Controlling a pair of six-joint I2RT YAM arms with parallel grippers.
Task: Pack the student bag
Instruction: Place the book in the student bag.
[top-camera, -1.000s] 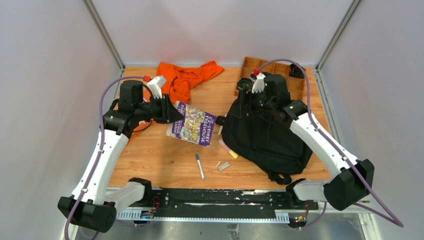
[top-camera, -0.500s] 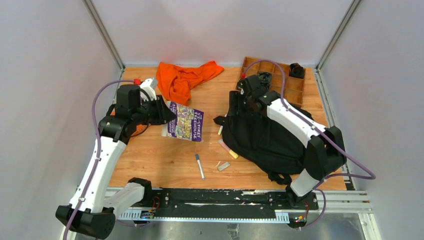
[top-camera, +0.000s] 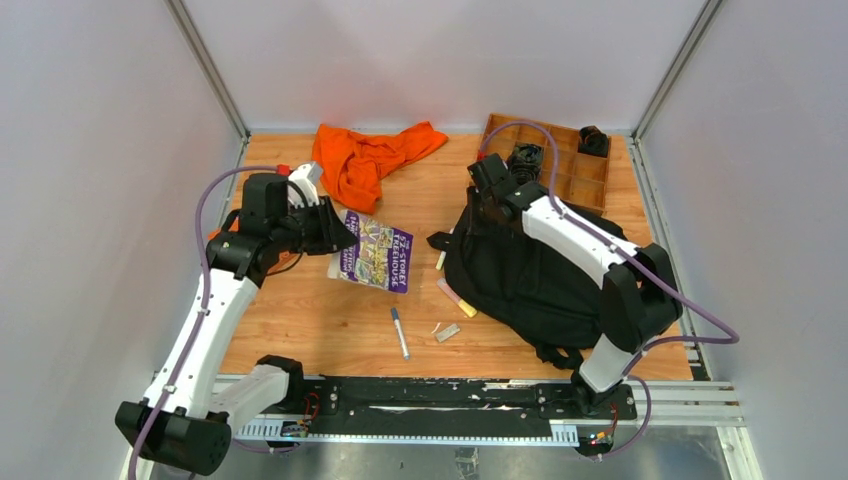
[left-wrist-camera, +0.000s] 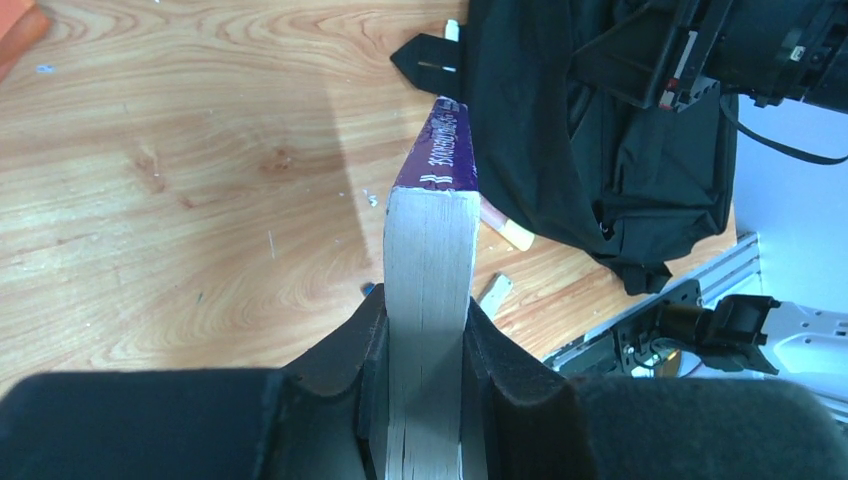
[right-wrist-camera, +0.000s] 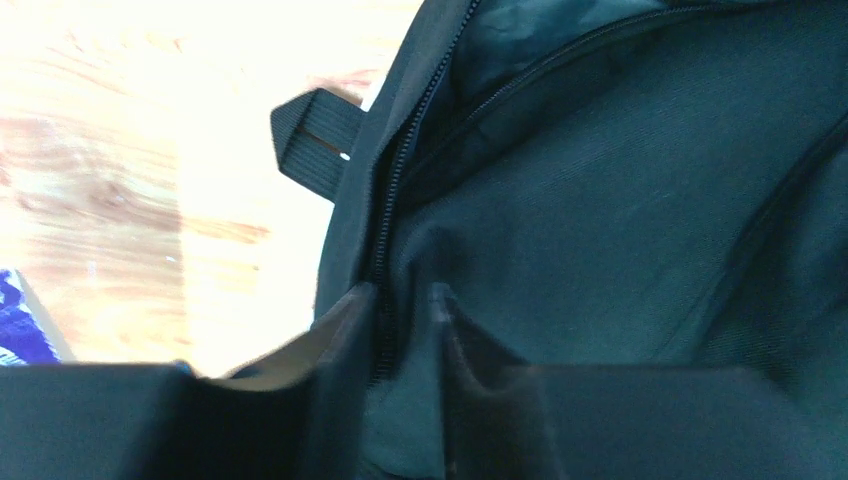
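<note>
Student bag (top-camera: 540, 280), zipper (right-wrist-camera: 385, 200) between narrowed jaws of the right gripper (right-wrist-camera: 395, 300) (grip: we cannot tell). Left gripper (left-wrist-camera: 425, 305) clamps the purple book (top-camera: 375, 252), which we read as "STOREY TREEHOUSE".

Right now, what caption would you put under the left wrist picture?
Jaws pinch a purple book, pages showing, with the black bag just beyond.
</note>
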